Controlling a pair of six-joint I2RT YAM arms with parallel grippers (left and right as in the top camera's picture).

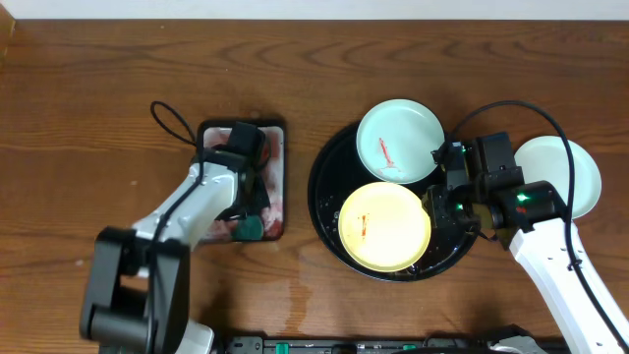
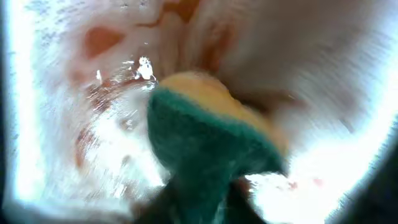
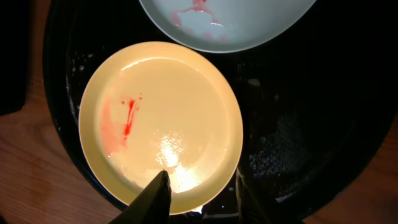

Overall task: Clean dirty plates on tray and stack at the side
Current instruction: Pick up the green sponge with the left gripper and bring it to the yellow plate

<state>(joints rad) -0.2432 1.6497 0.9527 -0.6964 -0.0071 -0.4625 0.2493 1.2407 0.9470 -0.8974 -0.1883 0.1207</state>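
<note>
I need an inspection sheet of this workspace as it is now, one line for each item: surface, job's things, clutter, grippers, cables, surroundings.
Surface: wooden table.
Job's things: the black tray holds a pale blue plate and a yellow plate, both with red streaks. A third pale plate lies on the table to its right, partly hidden by the arm. Small rectangular tray with reddish foam.
Clutter: none seen.
Grippers: left gripper holds a teal sponge in the foam. Right gripper is open, fingers above the yellow plate's rim.
Cables: black loop beside the left arm; black cable arching over the right arm.
Surroundings: black equipment with green parts at the table's near edge.
</note>
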